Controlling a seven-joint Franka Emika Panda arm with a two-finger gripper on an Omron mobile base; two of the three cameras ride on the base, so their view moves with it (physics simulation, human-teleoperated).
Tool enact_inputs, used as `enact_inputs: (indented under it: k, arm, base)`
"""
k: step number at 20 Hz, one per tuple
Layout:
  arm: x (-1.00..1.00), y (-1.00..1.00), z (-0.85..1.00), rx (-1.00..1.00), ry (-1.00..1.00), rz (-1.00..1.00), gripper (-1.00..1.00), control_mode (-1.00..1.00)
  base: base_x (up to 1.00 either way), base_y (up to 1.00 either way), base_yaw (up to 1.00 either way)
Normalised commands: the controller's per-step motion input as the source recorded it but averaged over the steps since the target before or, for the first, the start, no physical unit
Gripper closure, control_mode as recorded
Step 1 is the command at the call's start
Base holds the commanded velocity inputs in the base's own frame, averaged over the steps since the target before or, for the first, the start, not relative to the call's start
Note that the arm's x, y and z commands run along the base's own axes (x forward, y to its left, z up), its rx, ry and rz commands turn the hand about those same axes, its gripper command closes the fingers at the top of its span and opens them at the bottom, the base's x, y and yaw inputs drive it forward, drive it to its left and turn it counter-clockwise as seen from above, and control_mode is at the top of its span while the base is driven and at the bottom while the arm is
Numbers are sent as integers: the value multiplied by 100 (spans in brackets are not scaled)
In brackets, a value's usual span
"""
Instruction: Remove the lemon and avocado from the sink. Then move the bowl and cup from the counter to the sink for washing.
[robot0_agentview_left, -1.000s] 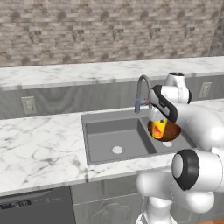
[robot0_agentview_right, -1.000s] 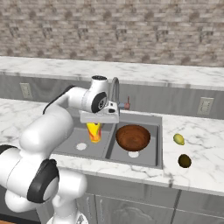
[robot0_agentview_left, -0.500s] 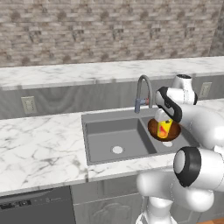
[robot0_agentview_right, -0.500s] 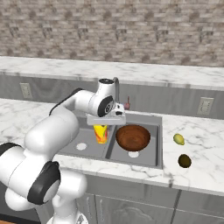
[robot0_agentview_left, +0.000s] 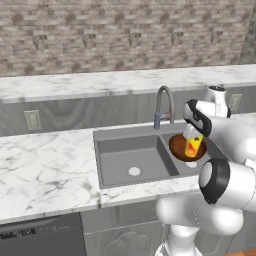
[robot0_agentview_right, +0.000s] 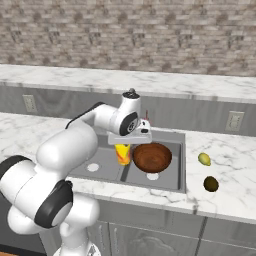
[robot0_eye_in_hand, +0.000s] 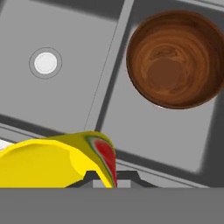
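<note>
yellow cup (robot0_agentview_right: 122, 153) with red patch, reddish-brown bowl (robot0_agentview_right: 152, 157), grey sink (robot0_agentview_left: 131, 161)

White marbled surface (robot0_agentview_left: 45, 165) beneath a brick wall (robot0_agentview_left: 100, 35); wall outlet (robot0_agentview_left: 33, 120) on the grey backsplash (robot0_agentview_left: 90, 112); dishwasher panel (robot0_agentview_left: 40, 237) and cabinet doors (robot0_agentview_right: 150, 240) below.

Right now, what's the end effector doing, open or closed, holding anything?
End effector: closed, holding the yellow cup above the sink.
</note>
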Motion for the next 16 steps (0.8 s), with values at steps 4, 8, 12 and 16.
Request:
enact_inputs:
  k: [4, 8, 12, 16]
  arm:
    - [13, -19, -6, 4, -4, 1, 100, -100]
    - [14, -13, -10, 8, -3, 0, 100, -100]
    - [10, -7, -11, 8, -5, 0, 100, -100]
    - [6, -5, -13, 2, -6, 0, 100, -100]
  base:
    - [0, 0, 0]
    - [0, 0, 0]
    - [0, 0, 0]
    - [0, 0, 0]
